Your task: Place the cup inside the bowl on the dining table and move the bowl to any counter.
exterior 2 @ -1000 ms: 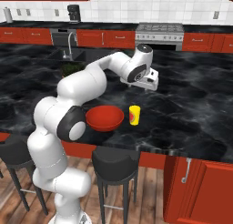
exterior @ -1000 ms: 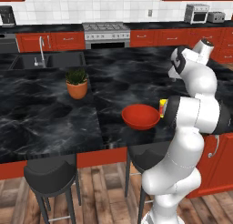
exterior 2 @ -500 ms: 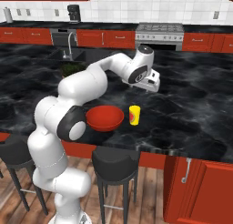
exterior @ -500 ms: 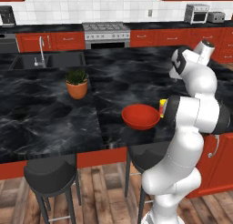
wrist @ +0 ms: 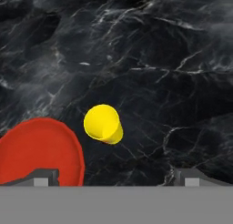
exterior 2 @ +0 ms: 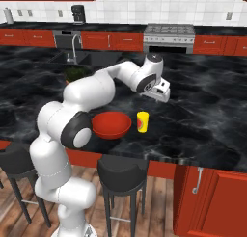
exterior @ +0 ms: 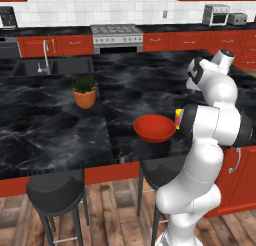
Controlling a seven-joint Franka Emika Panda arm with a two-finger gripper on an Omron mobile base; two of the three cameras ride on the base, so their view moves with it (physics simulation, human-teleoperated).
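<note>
Dark fingertips of our two-finger gripper stand as far apart as they go, with nothing between them; in the right base view the hand hangs above the marble, away from every object. We read this as a pre-grasp pose: jaws spread in advance so they can drop around the target without nudging it.

Looking down from the hand, the small yellow cup with a red patch sits upright, mouth open toward the camera, roughly centred between the fingertips but well ahead of them. Hence the hover — we judge the arm is lining up over the cup before descending.

Just beside the cup, to its left in the right base view, lies the wide, shallow, glossy red-orange bowl. The two are close but apart, a narrow strip of marble showing between them. That spacing should make the transfer short, though a wide-open finger may clip the bowl rim on the way down.

Both rest near the front edge of the black, white-veined marble dining table. The cup is not yet in the bowl. The long black-topped counter over red drawers runs along the far wall.

An orange plant pot stands further left, uninvolved.
</note>
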